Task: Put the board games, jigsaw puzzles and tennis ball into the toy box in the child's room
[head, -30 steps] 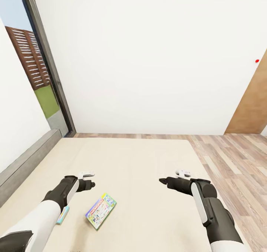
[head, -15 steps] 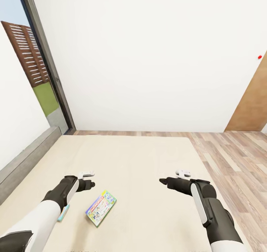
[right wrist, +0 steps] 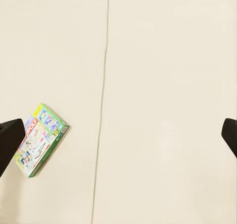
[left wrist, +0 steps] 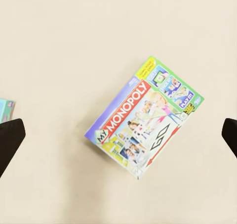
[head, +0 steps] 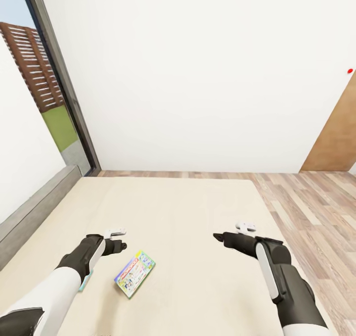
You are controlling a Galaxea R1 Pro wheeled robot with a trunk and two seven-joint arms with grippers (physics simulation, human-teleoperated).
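I am holding both arms out over the bed (head: 198, 212), whose beige mattress is taking up the lower part of the head view. The white-green board game (head: 134, 273) with red edging is lying flat on the mattress, face up, just beside and slightly ahead of my left forearm. Its long axis is running diagonally: the near end is pointing back toward my left side and the far end is pointing away toward my right. In the left wrist view the same board game (left wrist: 144, 130) is sitting between the two dark fingertips, and its printed title is running along that long axis. In the right wrist view it (right wrist: 41, 138) is lying off to one side, beside a seam in the mattress.

A blue box (head: 85, 281) is showing as a thin edge against my left forearm, mostly hidden; its orientation I cannot judge.

The left claw (head: 118, 239) is standing wide, empty, above the mattress. The right claw (head: 236, 232) is also spread wide and carrying nothing, well apart from the board game.

A grey-framed window (head: 59, 88), white wall and plank floor (head: 306, 212) are lying beyond the bed.
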